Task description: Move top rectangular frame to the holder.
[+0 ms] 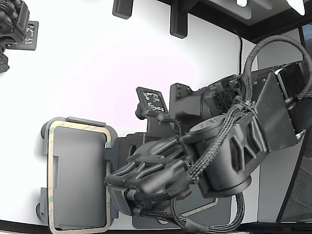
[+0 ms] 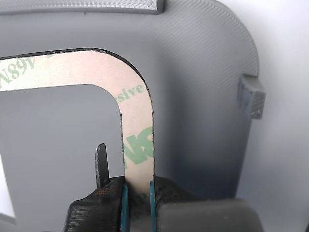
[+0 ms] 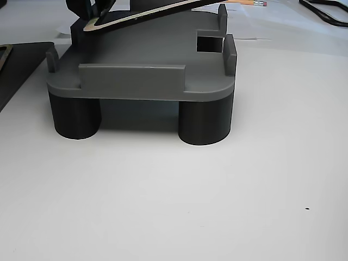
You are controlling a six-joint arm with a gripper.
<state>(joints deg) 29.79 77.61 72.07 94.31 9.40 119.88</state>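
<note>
Gripper [image 2: 138, 193] nearest the wrist camera, pinched shut on one side strip of the frame [image 2: 137, 145], teal-edged pads on both edges of the strip. Frame is beige with green print, open middle, held over the grey tray [image 2: 203, 96] that serves as holder. Going left to right in the exterior view: tray [image 1: 45, 131] at the exterior view's left with frame [image 1: 78, 126] lying over its outline, then gripper [image 1: 114, 178] at the frame's right edge, then arm [image 1: 229, 156] with its braided cables, and a dark mat [image 1: 222, 209] under the arm with what looks like a second frame [image 1: 200, 210] partly hidden on it. Low side view: frame [image 3: 163, 13] not flat yet, gripped end lower over the tray [image 3: 141, 60], far end sloping up past the tall tab [image 3: 222, 16]; cannot tell whether any edge touches the deck. Judged late placement, release not yet done. Risks: frame landing on top of a raised tab [image 2: 251, 96] instead of inside it if offset sideways, leaving it cocked; thin strip flexing or twisting under a one-sided grip, so the free end hangs up on the notch [image 3: 209, 42]; adhesive-looking liner sticking to the pads on opening and dragging the frame back out; pressing down while tilted could crease a corner.
</note>
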